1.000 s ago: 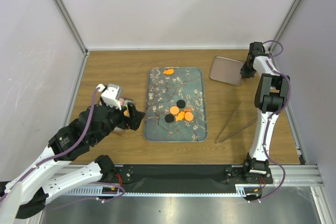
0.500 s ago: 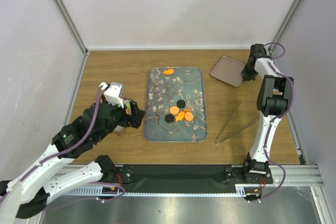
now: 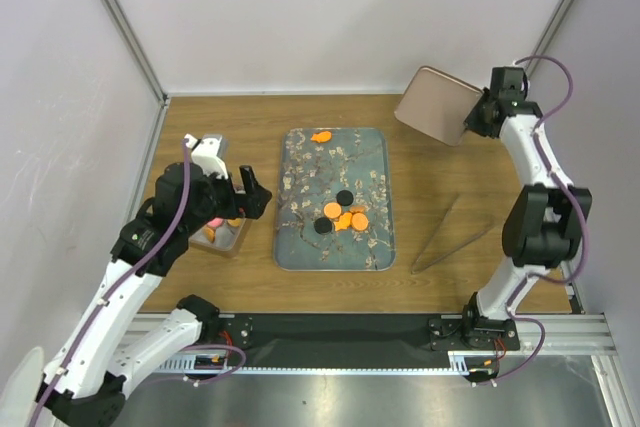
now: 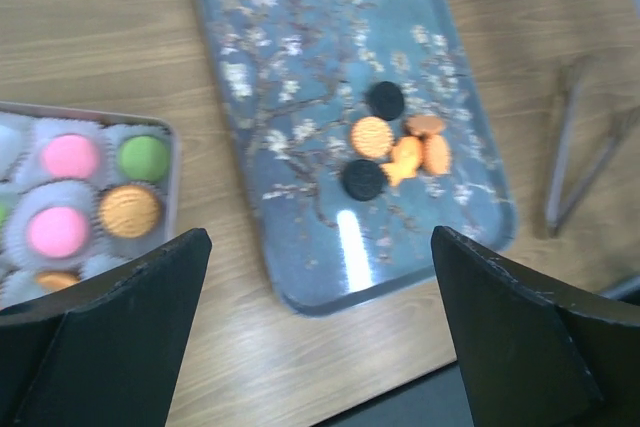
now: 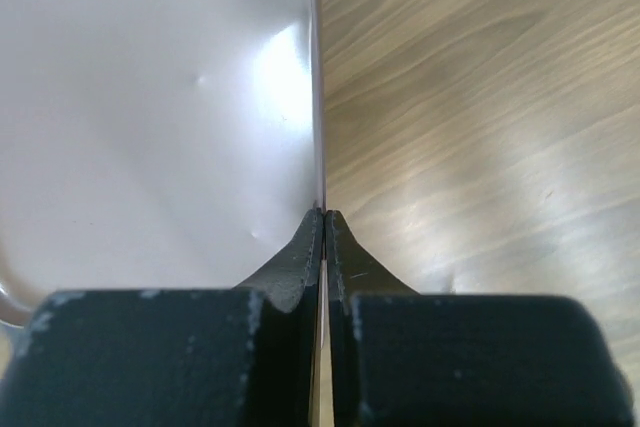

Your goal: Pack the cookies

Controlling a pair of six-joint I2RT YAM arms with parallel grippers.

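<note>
Several cookies lie on the floral grey tray (image 3: 300,172): an orange cluster (image 3: 347,217), two black discs (image 3: 343,197) and an irregular orange piece (image 3: 321,136) at the far end. The left wrist view shows the cluster (image 4: 400,147) too. More cookies sit in paper cups in a small tin (image 4: 170,147), pink (image 4: 70,155), green (image 4: 143,157) and orange (image 4: 129,210); the tin (image 3: 225,237) is left of the tray. My left gripper (image 3: 250,197) (image 4: 318,247) is open and empty, above the tin and the tray's left edge. My right gripper (image 3: 475,117) (image 5: 323,217) is shut on the tin lid (image 3: 435,104) (image 5: 150,97), held tilted off the table at the back right.
Metal tongs (image 3: 450,237) (image 4: 580,147) lie on the wooden table right of the tray. White walls close in the left, back and right sides. The black base rail runs along the near edge.
My right gripper has lifted the lid off the table and tilted it up. My left arm has moved a little toward the back, uncovering the tin.
</note>
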